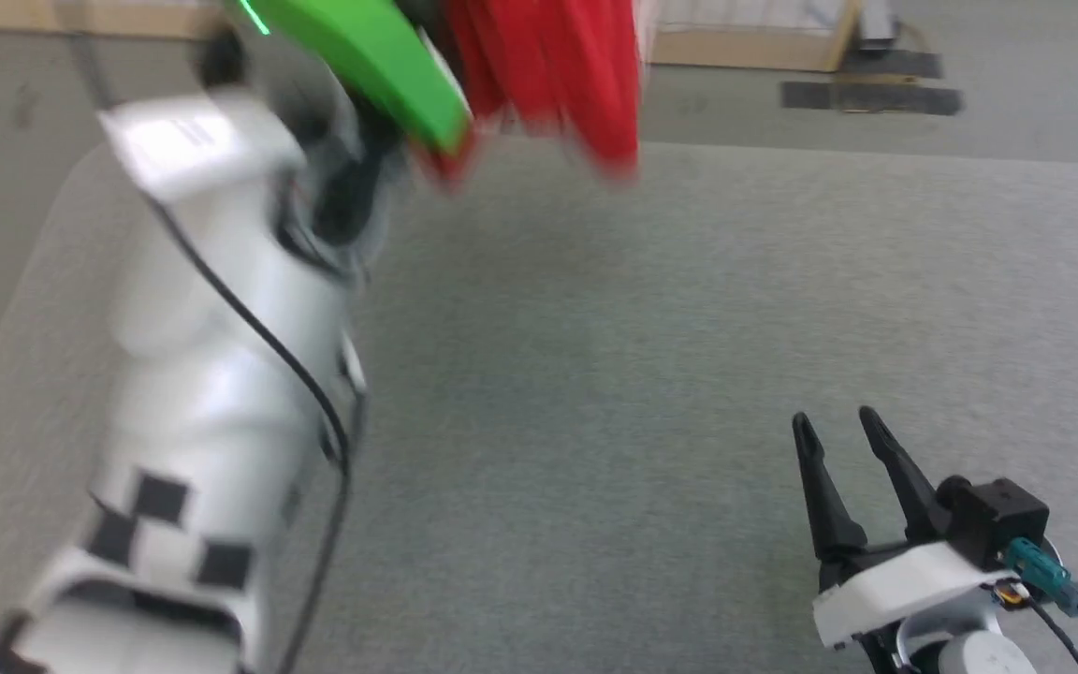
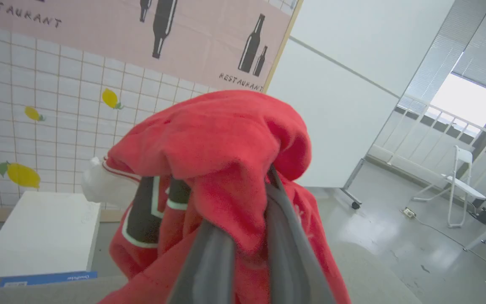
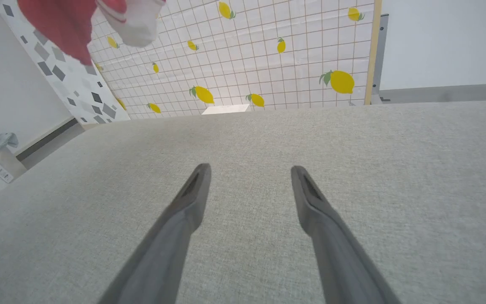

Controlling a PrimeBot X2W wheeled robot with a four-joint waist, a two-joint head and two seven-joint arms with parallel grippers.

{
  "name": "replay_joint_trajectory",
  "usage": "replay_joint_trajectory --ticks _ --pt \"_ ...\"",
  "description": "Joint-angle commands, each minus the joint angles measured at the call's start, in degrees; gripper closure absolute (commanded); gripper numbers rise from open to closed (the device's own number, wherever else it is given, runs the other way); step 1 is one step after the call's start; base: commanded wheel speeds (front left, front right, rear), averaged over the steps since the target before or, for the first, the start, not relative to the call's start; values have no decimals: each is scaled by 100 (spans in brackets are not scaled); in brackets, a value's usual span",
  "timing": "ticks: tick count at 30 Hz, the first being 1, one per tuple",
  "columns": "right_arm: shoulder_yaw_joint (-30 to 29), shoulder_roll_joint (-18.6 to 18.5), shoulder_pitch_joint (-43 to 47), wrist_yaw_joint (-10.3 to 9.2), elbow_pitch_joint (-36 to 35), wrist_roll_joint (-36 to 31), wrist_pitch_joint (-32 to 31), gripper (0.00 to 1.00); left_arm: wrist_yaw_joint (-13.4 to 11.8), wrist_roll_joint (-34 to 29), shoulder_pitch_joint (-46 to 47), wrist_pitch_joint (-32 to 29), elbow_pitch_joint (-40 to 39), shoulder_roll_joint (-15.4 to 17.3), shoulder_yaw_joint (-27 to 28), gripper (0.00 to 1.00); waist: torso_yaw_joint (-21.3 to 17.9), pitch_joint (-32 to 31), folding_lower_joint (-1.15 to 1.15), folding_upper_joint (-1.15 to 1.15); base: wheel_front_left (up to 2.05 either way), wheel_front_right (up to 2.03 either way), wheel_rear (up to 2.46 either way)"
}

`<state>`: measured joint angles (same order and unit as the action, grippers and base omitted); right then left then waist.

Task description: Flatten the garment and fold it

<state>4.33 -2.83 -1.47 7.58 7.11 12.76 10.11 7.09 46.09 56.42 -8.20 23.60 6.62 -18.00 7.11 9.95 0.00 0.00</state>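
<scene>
Left gripper (image 2: 238, 202) is holding the garment (image 2: 222, 139) aloft; right gripper (image 1: 837, 435) is idling, spread wide.
The left fingers are clenching a bunched fold, so the jersey is hanging lengthwise, clear of the grey table (image 1: 689, 328), at its far side (lower hem blurred). The right gripper is hovering low over the near right corner, grasping nothing and well apart from the cloth. The loose hanging end is lying ahead and to its left, probably where it needs to reach.

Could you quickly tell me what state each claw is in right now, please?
Left claw: closed on the jersey.
Right claw: open, holding nothing.
</scene>
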Motion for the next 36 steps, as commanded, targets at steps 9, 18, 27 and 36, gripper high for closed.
replay_joint_trajectory --ticks 9,18,27,36 --pt "-81 -5 193 -9 11 37 43 0 4 277 -2337 -1147 72 -145 -1263 100 -556 -274 0 0 0 0 0" --pt "-22 -5 214 -9 69 159 92 0 -428 527 -4045 -2109 -479 222 -1807 0 -487 -332 0 0 0 0 0" --pt "-76 -5 196 -9 176 225 135 0 -826 1040 -4258 -1142 -1902 371 -491 0 -326 -450 0 0 0 0 0" --pt "-335 -5 105 -9 249 413 -139 0 -912 -425 -4608 1536 -2125 884 332 0 -284 -469 0 0 0 0 0"
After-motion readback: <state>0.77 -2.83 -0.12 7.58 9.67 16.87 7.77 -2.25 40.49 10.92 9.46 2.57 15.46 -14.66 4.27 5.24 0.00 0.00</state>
